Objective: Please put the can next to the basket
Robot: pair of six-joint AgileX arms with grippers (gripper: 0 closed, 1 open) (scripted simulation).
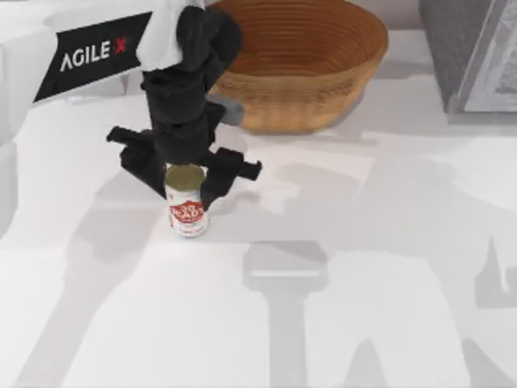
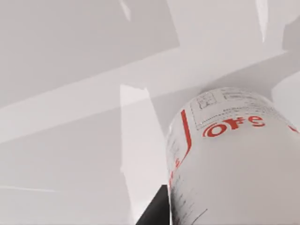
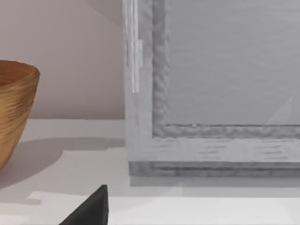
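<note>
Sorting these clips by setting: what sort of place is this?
Most likely a rendered test bench, not a real room: a plain white table, a woven basket, and the left pincer of a labelled AgileX arm around a small can. A grey panelled block stands beside the basket.

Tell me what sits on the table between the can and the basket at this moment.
In the top view, the left gripper straddles the can, and its black wrist overhangs the stretch up to the basket. Bare white table shows beside it; nothing else is visible there.

basket [image 1: 303, 69] far rim cut by top edge, can [image 1: 188, 212] upper sides hidden between left gripper [image 1: 188, 187] fingers
</note>
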